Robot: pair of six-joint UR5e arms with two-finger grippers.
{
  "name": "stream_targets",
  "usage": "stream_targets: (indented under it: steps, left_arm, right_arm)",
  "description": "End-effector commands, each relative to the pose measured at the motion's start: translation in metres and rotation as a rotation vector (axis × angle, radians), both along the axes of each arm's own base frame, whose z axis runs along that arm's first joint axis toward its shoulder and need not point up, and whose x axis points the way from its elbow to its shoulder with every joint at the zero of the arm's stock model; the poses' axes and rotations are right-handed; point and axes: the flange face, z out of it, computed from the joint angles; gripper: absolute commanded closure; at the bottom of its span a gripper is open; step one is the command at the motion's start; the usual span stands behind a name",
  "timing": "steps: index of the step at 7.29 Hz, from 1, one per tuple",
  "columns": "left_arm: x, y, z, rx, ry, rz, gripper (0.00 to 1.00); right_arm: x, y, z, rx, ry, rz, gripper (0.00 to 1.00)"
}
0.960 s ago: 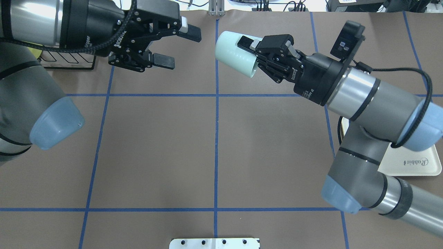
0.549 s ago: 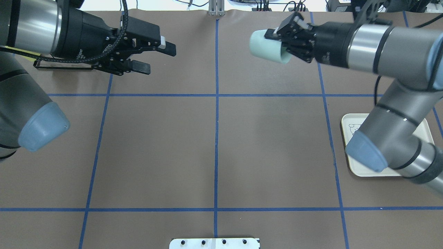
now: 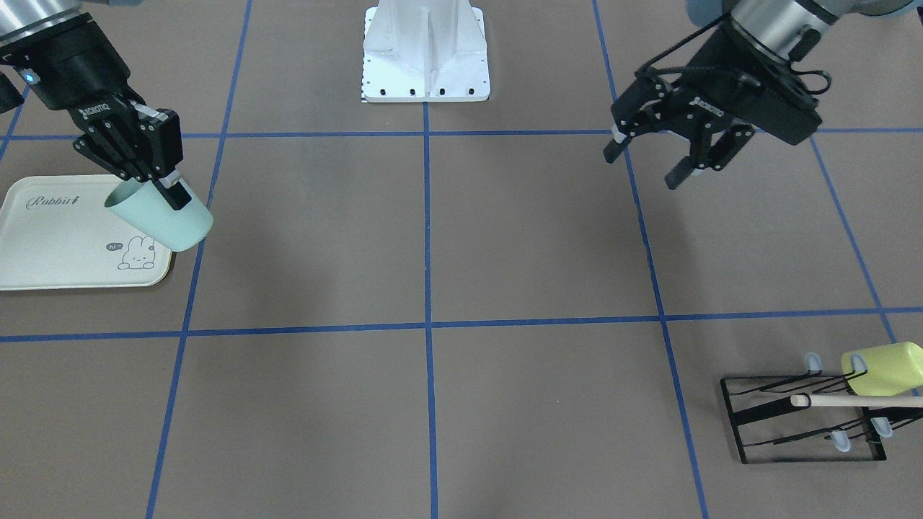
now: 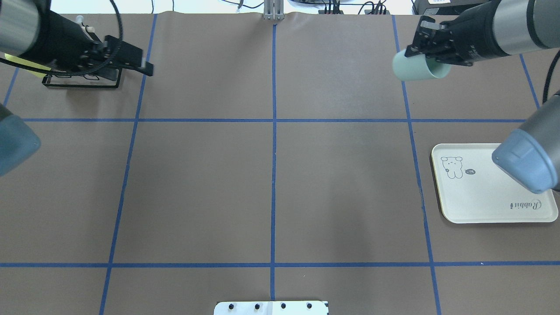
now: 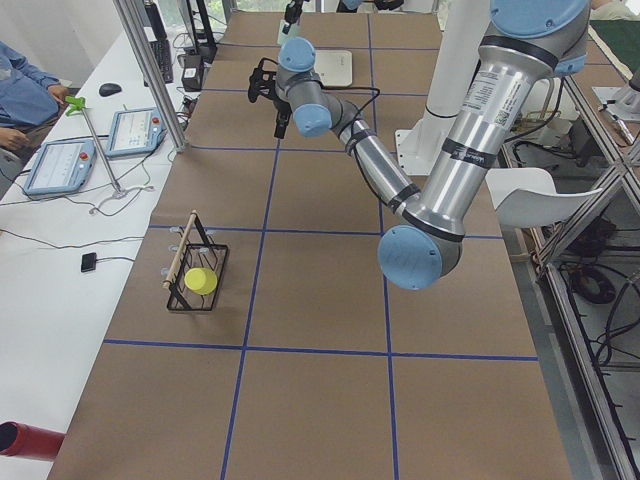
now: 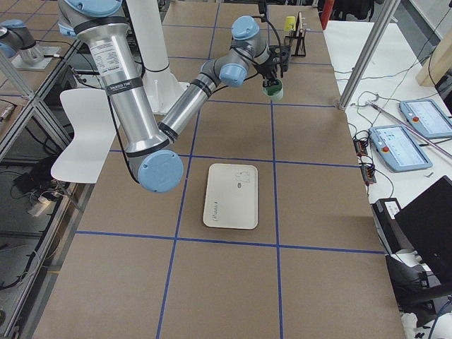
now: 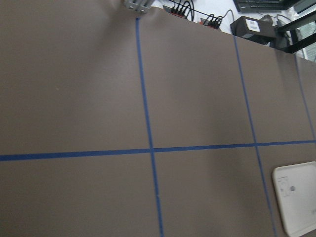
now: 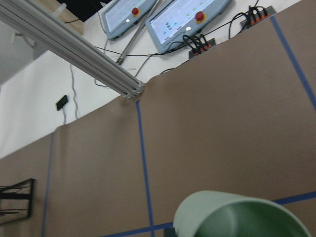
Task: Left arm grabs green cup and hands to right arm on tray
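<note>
My right gripper (image 4: 426, 50) is shut on the pale mint-green cup (image 4: 414, 70), one finger inside the rim. It holds the cup tilted in the air at the far right of the table. In the front view the gripper (image 3: 162, 189) and cup (image 3: 169, 223) hang by the far corner of the cream Rabbit tray (image 3: 50, 245). The tray (image 4: 477, 205) is bare. The cup's rim fills the bottom of the right wrist view (image 8: 237, 217). My left gripper (image 3: 645, 167) is open and empty, in the air at the left side of the table.
A black wire rack (image 3: 800, 422) holds a yellow-green cup (image 3: 883, 367) and a wooden stick at the far left of the table. The rack also shows in the overhead view (image 4: 83, 81). The white robot base plate (image 3: 425, 58) sits at the near middle edge.
My right arm has swung the green cup rightward, away from the table's centre. My left gripper has drawn back to the left, still open and empty.
</note>
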Motion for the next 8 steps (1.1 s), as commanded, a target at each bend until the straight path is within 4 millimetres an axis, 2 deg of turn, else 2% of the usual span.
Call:
stream_targets:
  steps: [1, 2, 3, 4, 5, 6, 7, 8]
  left_arm:
    - [-0.094, -0.025, 0.087, 0.129, -0.268, 0.044, 0.00]
    - [-0.135, -0.024, 0.133, 0.191, -0.372, 0.116, 0.00]
    - [-0.179, -0.024, 0.169, 0.189, -0.418, 0.120, 0.00]
    - [-0.210, -0.015, 0.198, 0.146, -0.430, 0.094, 0.00]
    - [-0.226, 0.010, 0.237, 0.136, -0.453, 0.126, 0.00]
    - [-0.245, 0.030, 0.268, 0.077, -0.465, 0.116, 0.00]
    - [-0.250, 0.051, 0.313, -0.023, -0.471, 0.131, 0.00]
    - [-0.263, 0.065, 0.344, -0.086, -0.461, 0.119, 0.00]
  right_arm:
    - [0.035, 0.025, 0.018, -0.004, 0.276, -0.156, 1.00]
    - [0.042, 0.035, 0.046, 0.038, 0.353, -0.243, 1.00]
    - [0.061, 0.039, 0.075, 0.071, 0.414, -0.305, 1.00]
    - [0.091, 0.043, 0.102, 0.086, 0.413, -0.364, 1.00]
    - [0.125, 0.055, 0.134, 0.105, 0.372, -0.395, 1.00]
    - [0.150, 0.069, 0.168, 0.130, 0.342, -0.409, 1.00]
    - [0.166, 0.077, 0.189, 0.128, 0.328, -0.402, 1.00]
    - [0.170, 0.083, 0.198, 0.115, 0.328, -0.402, 1.00]
